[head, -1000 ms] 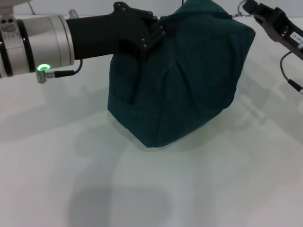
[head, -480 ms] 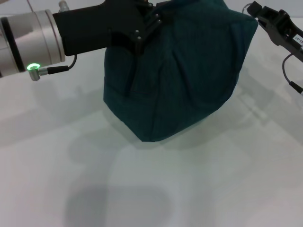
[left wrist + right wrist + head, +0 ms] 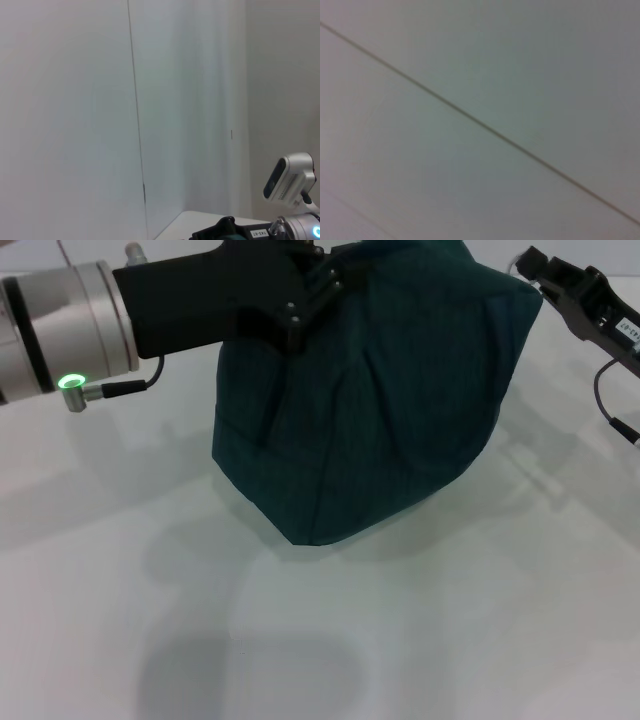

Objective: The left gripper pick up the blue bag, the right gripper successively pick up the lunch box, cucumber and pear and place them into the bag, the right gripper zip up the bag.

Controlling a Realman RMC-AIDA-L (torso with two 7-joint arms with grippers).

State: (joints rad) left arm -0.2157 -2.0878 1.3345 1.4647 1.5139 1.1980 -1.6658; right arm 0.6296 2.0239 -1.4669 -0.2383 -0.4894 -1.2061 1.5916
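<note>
In the head view the blue bag (image 3: 370, 400) hangs tilted, its lower corner on or just above the white table (image 3: 450, 640). My left gripper (image 3: 318, 285) comes in from the left and is shut on the bag's top edge. My right gripper (image 3: 530, 262) is at the bag's upper right corner, close to the fabric; I cannot see what it touches. Its arm also shows in the left wrist view (image 3: 235, 232). The lunch box, cucumber and pear are out of view. The bag's zipper and handles are hidden.
A cable (image 3: 610, 405) hangs from my right arm over the table's right side. The left wrist view shows a pale wall and a white camera unit (image 3: 290, 177). The right wrist view shows only a pale surface with a dark seam.
My left gripper has drawn the bag's top a little left and up, and the bag's lower corner has shifted left. My right gripper has stayed at the bag's upper right corner.
</note>
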